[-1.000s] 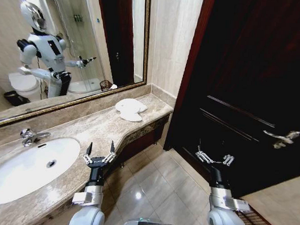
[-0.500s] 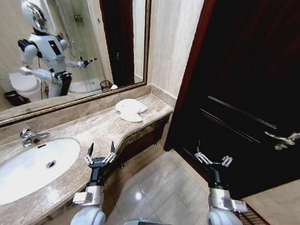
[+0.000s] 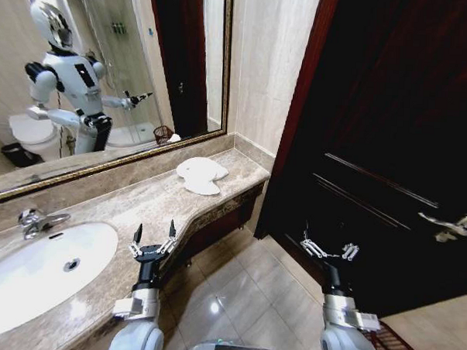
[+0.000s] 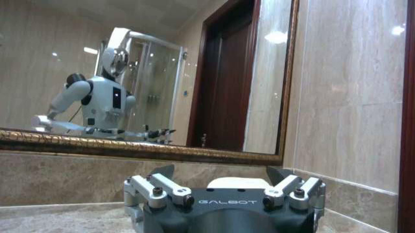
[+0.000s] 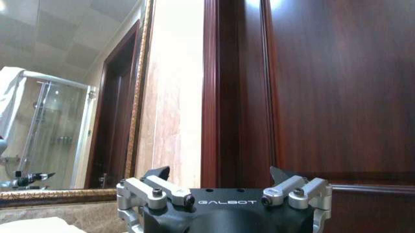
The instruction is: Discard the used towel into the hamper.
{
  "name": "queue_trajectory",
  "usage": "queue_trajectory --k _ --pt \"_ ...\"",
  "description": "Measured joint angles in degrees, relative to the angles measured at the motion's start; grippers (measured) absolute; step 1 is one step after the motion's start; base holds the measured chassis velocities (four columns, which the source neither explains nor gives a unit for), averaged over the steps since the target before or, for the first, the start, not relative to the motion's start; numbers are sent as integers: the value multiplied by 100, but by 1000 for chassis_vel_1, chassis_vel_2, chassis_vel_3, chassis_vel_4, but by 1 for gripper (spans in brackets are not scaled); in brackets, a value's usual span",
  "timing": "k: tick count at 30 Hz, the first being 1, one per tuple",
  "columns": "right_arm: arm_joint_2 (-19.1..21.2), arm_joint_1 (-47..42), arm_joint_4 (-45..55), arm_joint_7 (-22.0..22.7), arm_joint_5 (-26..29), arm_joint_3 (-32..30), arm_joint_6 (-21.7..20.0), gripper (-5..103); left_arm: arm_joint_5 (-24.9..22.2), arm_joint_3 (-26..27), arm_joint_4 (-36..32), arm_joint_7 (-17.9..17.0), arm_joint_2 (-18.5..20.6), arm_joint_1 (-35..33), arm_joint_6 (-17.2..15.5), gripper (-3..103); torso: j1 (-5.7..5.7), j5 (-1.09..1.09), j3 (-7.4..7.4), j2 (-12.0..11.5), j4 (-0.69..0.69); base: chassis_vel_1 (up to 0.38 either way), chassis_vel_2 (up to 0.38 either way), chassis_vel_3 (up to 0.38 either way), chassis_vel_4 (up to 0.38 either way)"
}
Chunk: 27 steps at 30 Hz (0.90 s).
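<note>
White towel (image 3: 200, 174) lies on counter beyond open left end effector (image 3: 153, 237).

— What is sitting around the room?

— A marble counter (image 3: 131, 205) is running along the wall, with an oval white sink (image 3: 35, 275) lying in it and a chrome tap (image 3: 36, 221) standing just behind the bowl.

— And above that?

— A gold-framed mirror (image 3: 176, 64) is hanging over the counter, reflecting a toilet (image 3: 34, 135) and a glass shower. A dark wooden door (image 3: 389, 151) is standing closed beside the counter's end, its metal handle (image 3: 452, 226) sticking out. Glossy floor tiles (image 3: 252, 292) are shining below.
</note>
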<state>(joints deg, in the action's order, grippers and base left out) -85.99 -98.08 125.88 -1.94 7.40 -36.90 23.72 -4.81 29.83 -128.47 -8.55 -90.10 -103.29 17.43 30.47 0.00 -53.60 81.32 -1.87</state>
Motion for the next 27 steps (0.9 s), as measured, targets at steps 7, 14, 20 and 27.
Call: queue_trajectory --k 7,14,20,27 --pt "3 5 16 22 -3 -9 -2 100 19 -40 78 -2 -1 15 -5 93 0 0 0 0 0 -86 86 92 -88" --pt "16 21 14 115 -54 -17 -22 100 62 -105 161 18 -28 38 -2 91 0 -1 0 0 0 -95 81 85 -76" --pt "52 87 4 251 -104 6 -44 100 54 -122 222 29 -18 62 -1 94 0 0 0 0 0 -91 72 75 -77" --pt "71 148 -53 212 34 57 179 100 -146 -71 246 32 73 135 -109 96 2 -1 0 -1 -1 -65 87 74 -86"
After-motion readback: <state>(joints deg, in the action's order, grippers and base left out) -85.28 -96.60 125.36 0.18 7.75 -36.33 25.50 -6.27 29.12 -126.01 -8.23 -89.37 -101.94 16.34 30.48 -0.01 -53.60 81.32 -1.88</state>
